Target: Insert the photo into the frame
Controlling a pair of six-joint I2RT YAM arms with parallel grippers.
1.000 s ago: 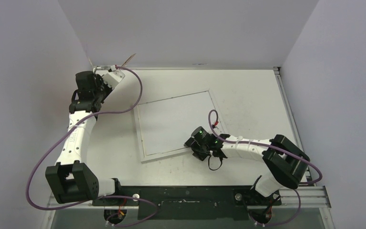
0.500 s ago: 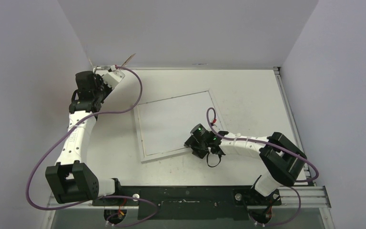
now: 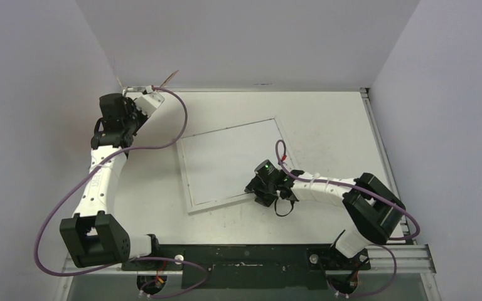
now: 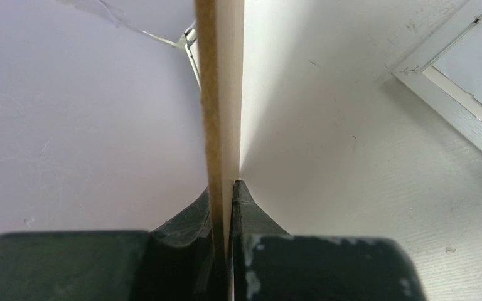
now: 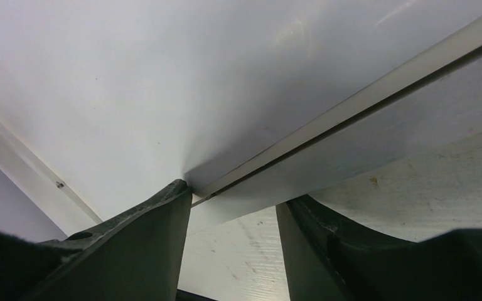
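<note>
Right gripper point(image 5: 233, 197) has nudged slightly along my one white, thin-edged frame point(image 3: 226, 160), jaws half-open astride its rim. Left gripper point(image 4: 226, 188) pinches one brown-edged board point(image 4: 219, 94) upright.

sheet point(image 4: 221, 94): edge-on, faces unseen, perhaps cardboard | frame point(image 4: 458, 111): cropped at right edge

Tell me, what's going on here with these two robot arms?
They are working on framing a picture. The left hand is shut on a thin board, held over the far left corner of the table. The white frame lies flat on the table. The right hand is low at the frame's near edge, open, with one finger on each side of that edge. No photo shows in these views.
</note>
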